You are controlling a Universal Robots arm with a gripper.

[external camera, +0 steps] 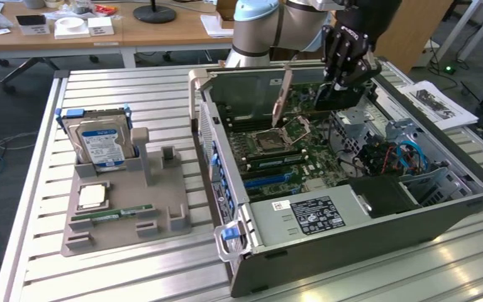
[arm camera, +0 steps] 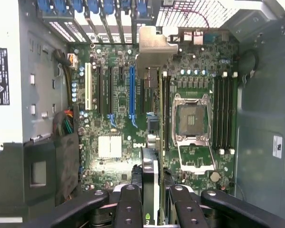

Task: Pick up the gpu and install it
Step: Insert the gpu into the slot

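One hand (external camera: 343, 93) is clamped on one gpu (external camera: 307, 104), held edge-down over one motherboard (external camera: 309, 157) inside one open-sided case (external camera: 392, 234), with open space beneath its lower edge.

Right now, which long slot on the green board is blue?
The slot next to the silver bracket of the card in the gripper. The other long slots are black, apart from one cream one farther away.
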